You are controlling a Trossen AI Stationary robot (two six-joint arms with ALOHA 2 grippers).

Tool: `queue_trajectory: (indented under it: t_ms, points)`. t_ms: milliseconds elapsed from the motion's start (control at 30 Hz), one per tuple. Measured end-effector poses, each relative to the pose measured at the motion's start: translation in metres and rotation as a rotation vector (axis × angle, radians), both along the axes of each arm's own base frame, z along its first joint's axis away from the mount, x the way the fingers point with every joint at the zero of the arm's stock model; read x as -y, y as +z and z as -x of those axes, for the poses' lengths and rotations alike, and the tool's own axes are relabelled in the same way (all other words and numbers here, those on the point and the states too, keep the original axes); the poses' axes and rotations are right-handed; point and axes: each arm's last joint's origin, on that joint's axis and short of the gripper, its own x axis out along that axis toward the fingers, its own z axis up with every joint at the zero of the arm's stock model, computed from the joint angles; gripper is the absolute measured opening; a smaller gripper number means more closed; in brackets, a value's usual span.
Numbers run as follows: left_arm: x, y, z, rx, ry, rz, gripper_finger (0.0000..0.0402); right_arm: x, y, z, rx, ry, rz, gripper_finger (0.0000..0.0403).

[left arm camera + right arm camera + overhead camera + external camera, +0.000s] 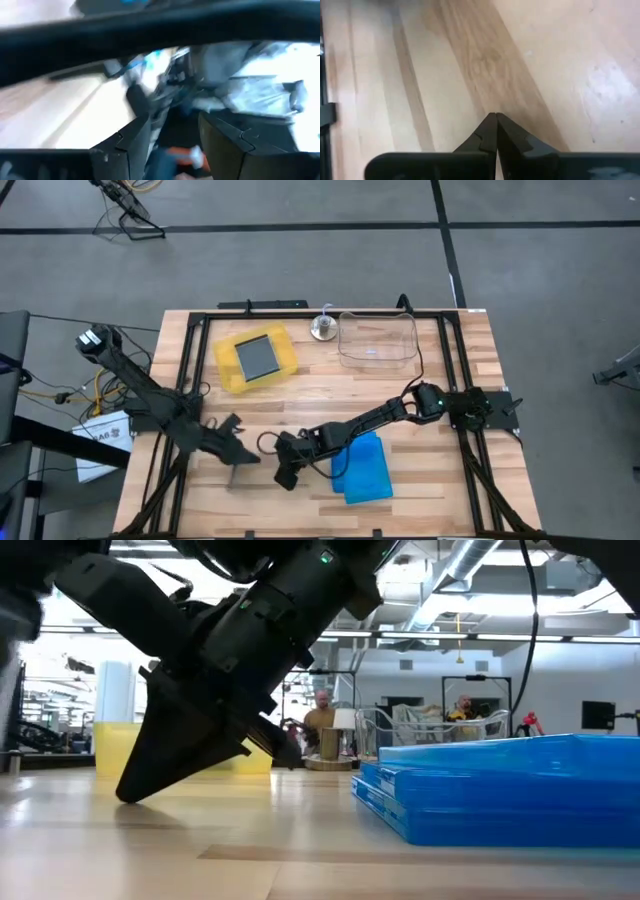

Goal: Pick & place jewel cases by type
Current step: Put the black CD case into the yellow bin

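Two or three translucent blue jewel cases (pixel 362 468) lie stacked flat near the table's near edge, also in the low view (pixel 500 785). One clear-grey case (pixel 259 357) lies in the yellow tray (pixel 228 370). A thin grey strip (pixel 240 475), perhaps another case seen edge-on, shows just near of my left gripper (pixel 238 450). My left gripper (pixel 172 137) is open and its wrist view is blurred. My right gripper (pixel 285 476) is shut, just left of the blue stack, pointing down at bare wood (pixel 496 116). My right gripper has its shut fingertips (pixel 128 795) slanting down onto the bare table top, left of the blue stack. Whether they rest on the wood or hover just above it, I cannot tell. It holds nothing.
A clear plastic tub (pixel 378 340) and a small silvery round object (pixel 322 328) stand near the far edge, right of the yellow tray. Black frame rails (pixel 190 370) run along the table's sides. Bare wood lies between the tray and the arms. People show in the room beyond (pixel 322 715).
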Motion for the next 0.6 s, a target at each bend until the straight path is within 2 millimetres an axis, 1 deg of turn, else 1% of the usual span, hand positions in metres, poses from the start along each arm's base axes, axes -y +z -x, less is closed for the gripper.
queue_trajectory:
  t_ms: [67, 133, 200, 300, 400, 500, 600]
  points:
    - [-0.002, 0.006, -0.003, 0.026, 0.019, 0.032, 0.0161, 0.003, 0.001, -0.001, -0.001, -0.006, 0.005, 0.0]
    - [-0.003, 0.002, -0.004, -0.007, 0.01, 0.016, 0.0155, 0.006, 0.002, -0.002, -0.002, 0.006, 0.0, 0.0]
    - [-0.003, -0.009, -0.003, -0.066, -0.018, -0.026, 0.0146, 0.008, 0.002, -0.003, -0.006, 0.005, 0.004, 0.0]
    - [-0.003, -0.002, -0.006, -0.028, -0.007, -0.005, 0.0127, 0.01, 0.002, -0.004, -0.008, 0.004, -0.002, 0.0]
    - [-0.003, -0.007, -0.005, -0.053, -0.024, -0.042, 0.0109, 0.01, 0.002, -0.003, -0.01, 0.006, -0.003, 0.0]
    - [-0.003, -0.006, -0.004, -0.049, -0.025, -0.041, 0.0095, 0.01, 0.002, -0.003, -0.012, 0.009, -0.005, 0.0]
    - [-0.004, -0.011, -0.002, -0.096, -0.051, -0.06, 0.0083, 0.009, 0.002, -0.003, -0.012, 0.01, -0.006, 0.0]
